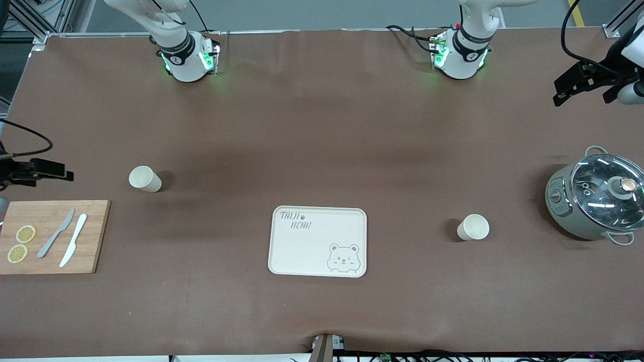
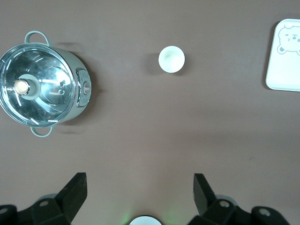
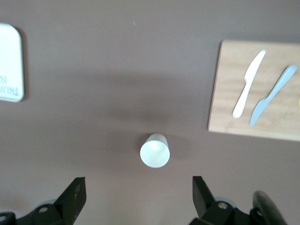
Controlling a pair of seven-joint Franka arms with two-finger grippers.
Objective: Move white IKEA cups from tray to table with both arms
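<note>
Tabletop: I see a brown matte tabletop (image 1: 322, 125).
Centre: a cream rectangular bear-print tray (image 1: 318, 242) lies flat.
Cups: two cream-white handleless tumblers stand upright, one (image 1: 145, 179) toward the right arm's end, one (image 1: 473, 227) toward the left arm's.
Right arm's end: a wooden cutting board (image 1: 50, 236).
Left arm's end: a grey-green glass-lidded pot (image 1: 596, 196).

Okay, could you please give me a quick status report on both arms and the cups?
Left hand and right hand open, up, empty. One white cup near the pot, other cup near the cutting board. Bear tray bare between them.
</note>
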